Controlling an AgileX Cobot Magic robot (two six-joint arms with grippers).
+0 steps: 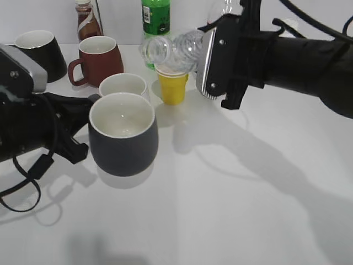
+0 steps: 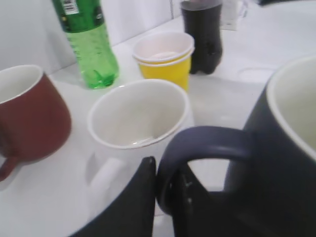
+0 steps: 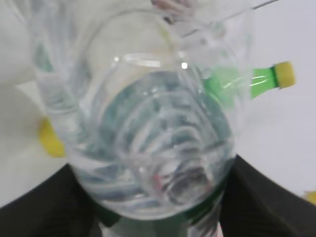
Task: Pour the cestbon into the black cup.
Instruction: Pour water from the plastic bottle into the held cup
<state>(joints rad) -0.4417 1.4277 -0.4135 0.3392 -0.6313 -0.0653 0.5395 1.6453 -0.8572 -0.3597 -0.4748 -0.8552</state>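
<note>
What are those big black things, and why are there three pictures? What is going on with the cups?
The black things are two robot arms, each ending in a hand that can pinch. One picture is taken from in front of the table; the other two come from small cameras on each arm's wrist.

The left hand pinches the handle of the big dark cup, which is white inside. The right hand holds a clear water bottle tipped on its side, up in the air. Its wrist camera looks right along that bottle.

On the white table there are also a white cup, a dark red cup, a black cup at the back, a yellow paper cup, a green bottle and a brown bottle.
</note>
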